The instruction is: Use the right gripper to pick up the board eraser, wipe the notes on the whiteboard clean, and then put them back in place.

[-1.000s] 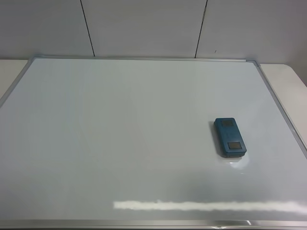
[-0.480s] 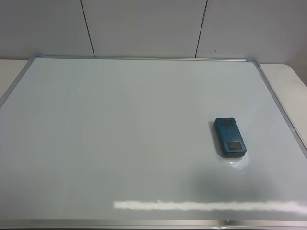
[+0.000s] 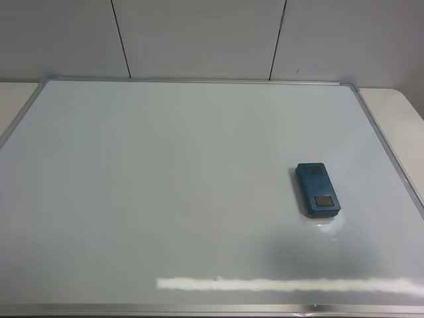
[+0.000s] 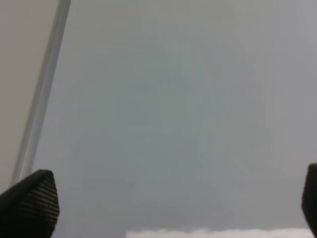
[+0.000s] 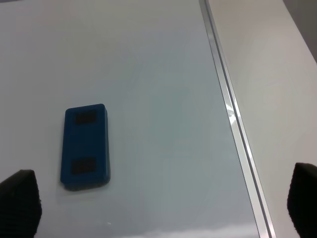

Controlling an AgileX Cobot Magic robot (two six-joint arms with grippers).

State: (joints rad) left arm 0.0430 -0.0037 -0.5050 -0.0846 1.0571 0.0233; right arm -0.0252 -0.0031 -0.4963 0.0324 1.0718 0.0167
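The teal-blue board eraser lies flat on the right part of the whiteboard, two dark patches up. It also shows in the right wrist view. No red notes show on the board in any view. Neither arm shows in the exterior view. In the right wrist view my right gripper is open and empty, its fingertips wide apart, short of the eraser. In the left wrist view my left gripper is open and empty above bare whiteboard beside the frame.
The board's silver frame runs along its right edge, with bare tabletop beyond it. The frame also shows in the right wrist view and the left wrist view. A panelled wall stands behind.
A faint grey shadow has grown on the board near its front edge, below the eraser. The eraser has not moved.
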